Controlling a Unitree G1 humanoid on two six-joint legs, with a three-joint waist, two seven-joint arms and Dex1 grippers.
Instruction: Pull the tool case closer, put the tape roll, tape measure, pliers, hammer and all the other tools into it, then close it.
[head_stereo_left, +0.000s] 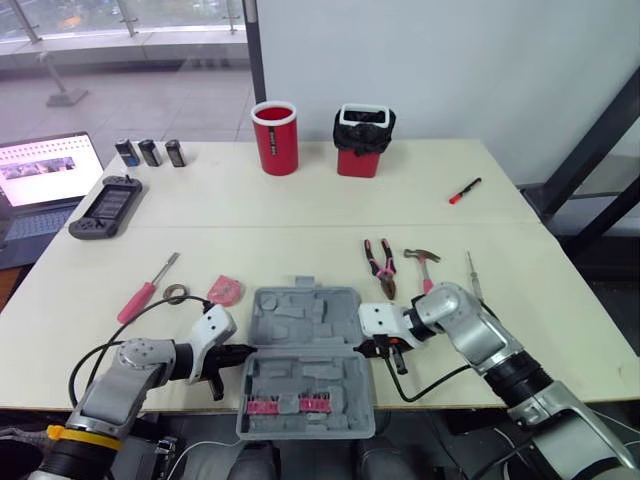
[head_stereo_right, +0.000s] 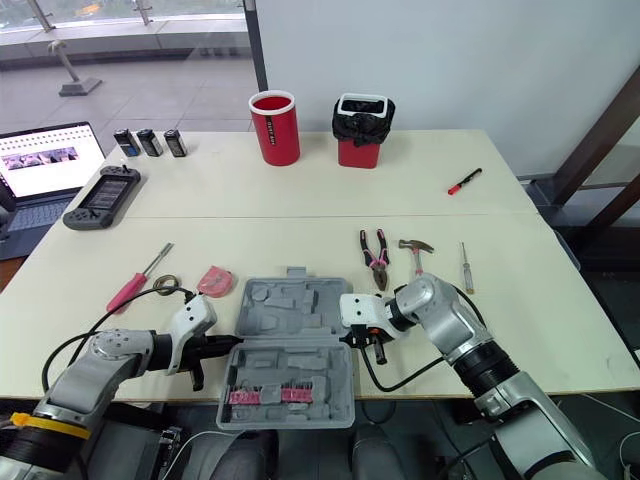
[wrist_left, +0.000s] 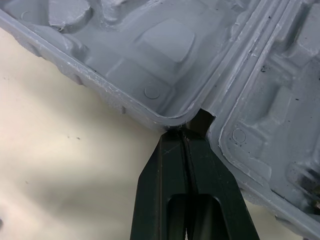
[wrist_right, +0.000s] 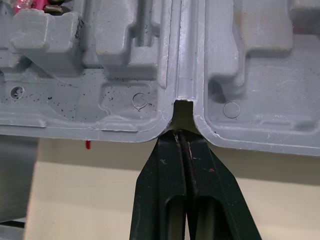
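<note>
both arms bend inward, low over the cream counter. left jaws, pressed together, meet the open grey tool case at its 9 o'clock hinge notch, right jaws likewise at 3 o'clock. the case sits at the counter's 6 o'clock edge, with pliers and hammer at the case's 1 o'clock. white wall at 12 o'clock.
</note>
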